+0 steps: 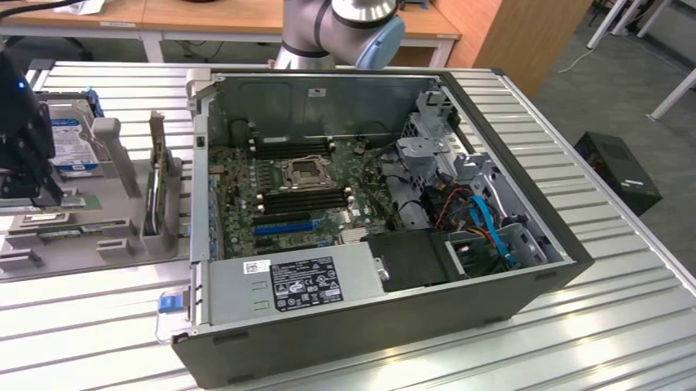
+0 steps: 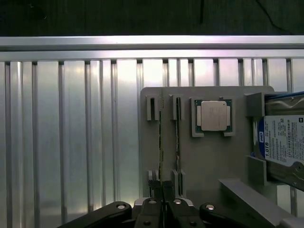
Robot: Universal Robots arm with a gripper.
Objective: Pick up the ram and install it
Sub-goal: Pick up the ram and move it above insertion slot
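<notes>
closed pincer (image 2: 164, 191) holding one ram stick over a grey tray (image 2: 209, 161) with one ram stick (image 2: 160, 137), one processor (image 2: 212, 115), one hard drive (image 2: 285, 142)

Open computer case (image 1: 359, 334) lying on a slatted metal table (image 1: 620, 326), side panel off.
Contents: motherboard (image 1: 231, 187) with processor socket (image 1: 302, 172), black memory slots (image 1: 306, 198), blue expansion slots (image 1: 285, 227); labelled power supply (image 1: 293, 281); blue and red cables (image 1: 484, 220). Grey parts tray (image 1: 65, 262) just beside the case, at the exterior view's left, holding a hard drive (image 1: 74, 147). Robot arm (image 1: 337, 24) behind the case.
</notes>
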